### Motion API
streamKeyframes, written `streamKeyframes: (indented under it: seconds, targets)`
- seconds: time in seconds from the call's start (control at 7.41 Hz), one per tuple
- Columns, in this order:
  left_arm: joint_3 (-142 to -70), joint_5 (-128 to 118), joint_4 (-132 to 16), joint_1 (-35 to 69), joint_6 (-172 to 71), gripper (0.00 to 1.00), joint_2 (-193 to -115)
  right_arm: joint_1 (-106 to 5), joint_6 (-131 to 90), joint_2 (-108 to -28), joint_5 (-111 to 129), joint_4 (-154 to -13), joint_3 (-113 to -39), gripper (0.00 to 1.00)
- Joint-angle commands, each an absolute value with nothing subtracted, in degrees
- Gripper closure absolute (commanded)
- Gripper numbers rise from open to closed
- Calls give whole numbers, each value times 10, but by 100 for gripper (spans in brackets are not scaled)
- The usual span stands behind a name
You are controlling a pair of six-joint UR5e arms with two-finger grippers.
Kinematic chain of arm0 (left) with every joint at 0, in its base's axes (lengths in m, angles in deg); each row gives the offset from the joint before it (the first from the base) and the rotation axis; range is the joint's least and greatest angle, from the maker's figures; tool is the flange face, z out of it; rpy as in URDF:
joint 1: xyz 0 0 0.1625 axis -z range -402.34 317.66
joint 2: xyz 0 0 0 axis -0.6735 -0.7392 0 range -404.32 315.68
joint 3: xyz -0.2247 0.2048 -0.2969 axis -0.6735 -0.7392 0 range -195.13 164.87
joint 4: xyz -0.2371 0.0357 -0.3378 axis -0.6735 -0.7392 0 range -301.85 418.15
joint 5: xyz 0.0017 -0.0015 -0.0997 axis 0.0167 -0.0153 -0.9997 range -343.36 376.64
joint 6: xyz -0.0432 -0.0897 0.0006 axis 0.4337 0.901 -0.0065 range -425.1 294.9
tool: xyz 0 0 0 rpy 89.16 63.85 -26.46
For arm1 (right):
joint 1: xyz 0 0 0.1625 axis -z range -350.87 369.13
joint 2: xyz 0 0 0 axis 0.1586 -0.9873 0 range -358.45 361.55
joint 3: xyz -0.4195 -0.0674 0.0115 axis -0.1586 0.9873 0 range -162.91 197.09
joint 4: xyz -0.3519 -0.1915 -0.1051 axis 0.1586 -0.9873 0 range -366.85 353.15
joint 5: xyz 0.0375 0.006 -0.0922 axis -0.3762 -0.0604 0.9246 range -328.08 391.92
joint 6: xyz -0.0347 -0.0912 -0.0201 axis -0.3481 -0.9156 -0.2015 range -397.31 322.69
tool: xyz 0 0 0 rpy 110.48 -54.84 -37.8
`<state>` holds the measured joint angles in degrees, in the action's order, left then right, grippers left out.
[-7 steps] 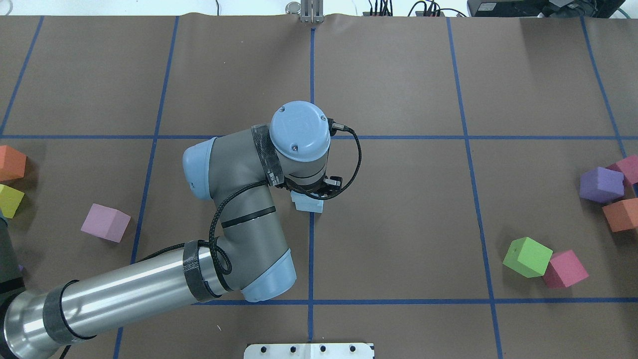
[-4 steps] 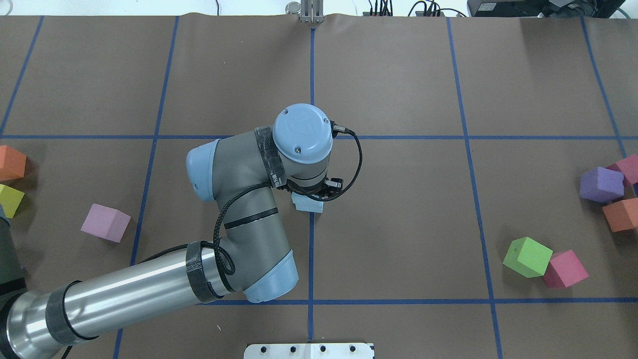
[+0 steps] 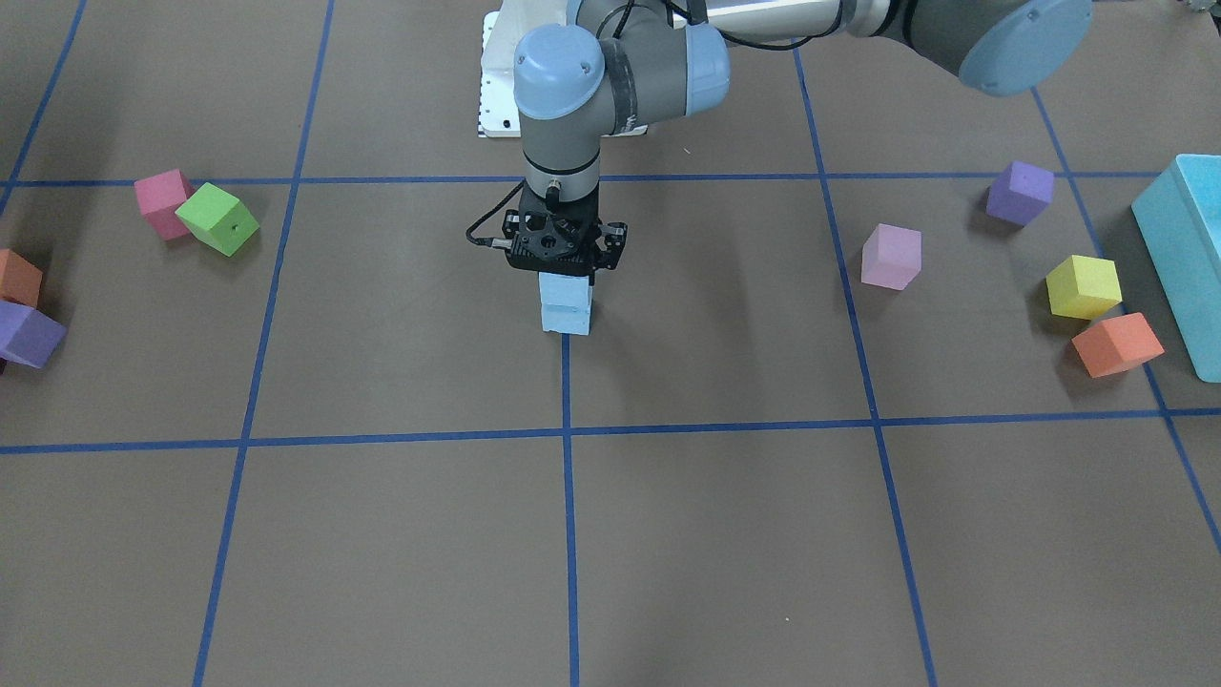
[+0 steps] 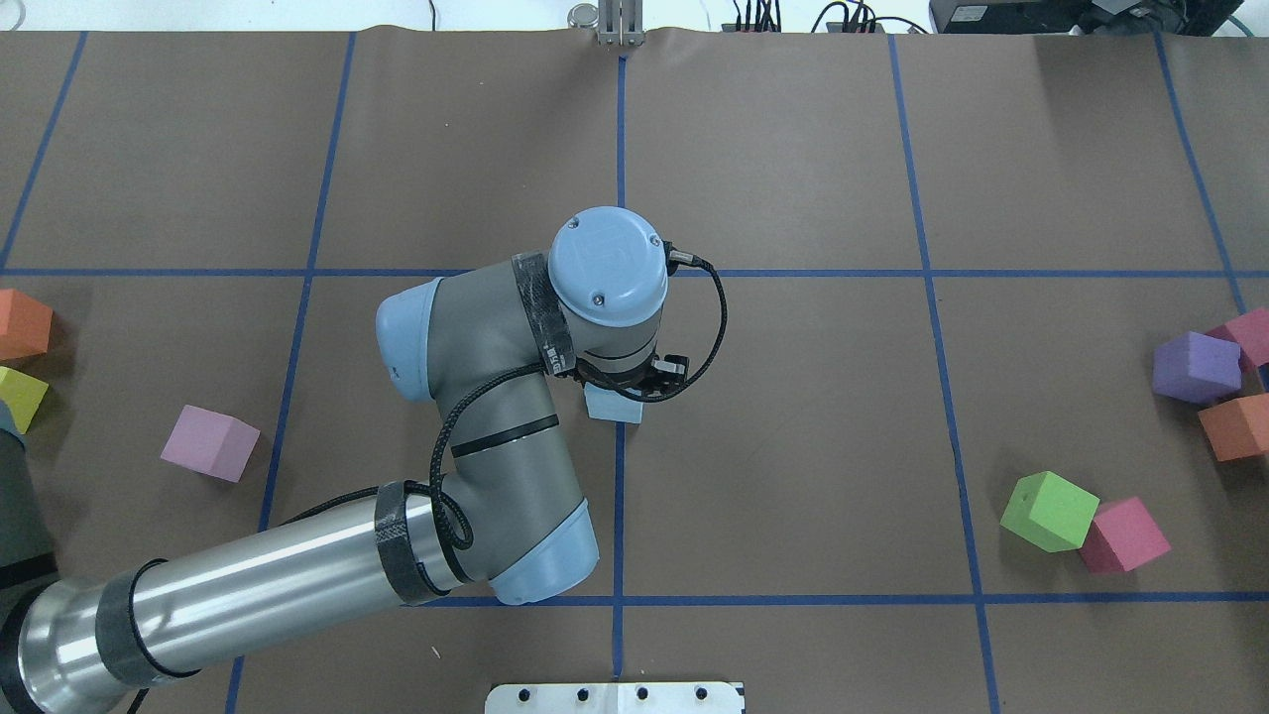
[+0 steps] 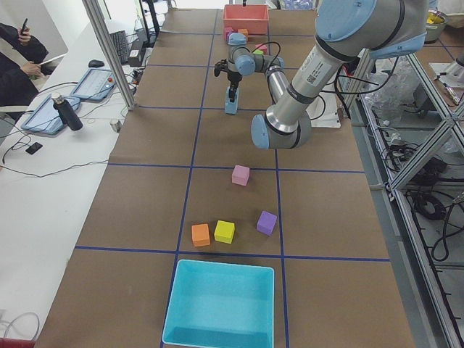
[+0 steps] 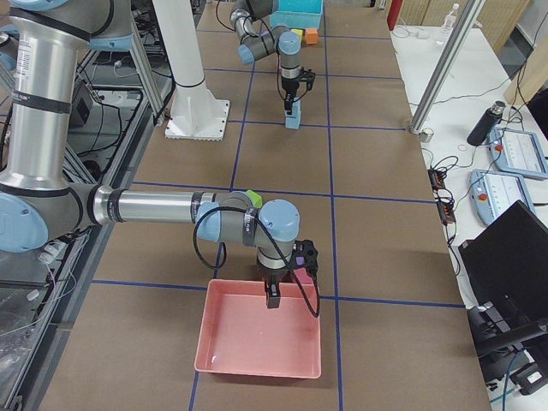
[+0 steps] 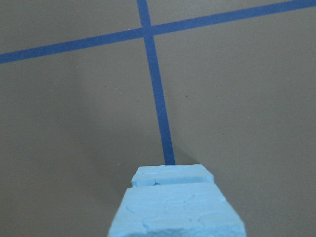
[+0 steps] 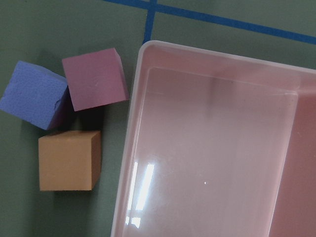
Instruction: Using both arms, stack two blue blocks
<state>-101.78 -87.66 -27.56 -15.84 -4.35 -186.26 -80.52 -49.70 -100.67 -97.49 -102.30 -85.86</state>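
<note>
At table centre, the grey-silver left arm (image 4: 297, 565) partly hides the jaws of its black left gripper (image 3: 564, 258), and we cannot tell its grip; the right gripper (image 6: 272, 295) is empty. Directly beneath, two pale sky-blue foam cubes (image 3: 566, 303) stand stacked upright on the blue tape line (image 3: 569, 477). The wrist has edged sideways; the cubes are unmoved.
</note>
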Motion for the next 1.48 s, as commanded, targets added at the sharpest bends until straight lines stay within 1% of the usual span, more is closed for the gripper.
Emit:
streamKeyframes:
  seconds: [0.0,0.27,0.54,0.67,0.81,0.94,1.08,1.35]
  targets:
    - [-1014,-876,-281,-161,-48,4,-1863,-805,-496,-1007,-975,-1023,-859,0]
    - [-1024,-880,-279,-160,-48,3,-1864,-805,-495,-1007,-975,-1023,-860,0]
    - [-1057,-925,-267,-120,-48,3,-1863,-805,-495,-1006,-975,-1023,-860,0]
    - [-1085,-957,-236,-97,-51,3,-1861,-805,-495,-1006,-976,-1023,-860,0]
    - [-1136,-962,-173,-80,-87,3,-1851,-805,-495,-1006,-976,-1023,-860,0]
    - [-1199,-963,-119,-57,-137,3,-1816,-805,-495,-1005,-977,-1023,-862,0]
    - [-1249,-968,-113,-23,-179,2,-1746,-805,-495,-1003,-979,-1023,-865,0]
    - [-1270,-1098,-116,122,-335,2,-1635,-805,-495,-1004,-978,-1023,-863,0]
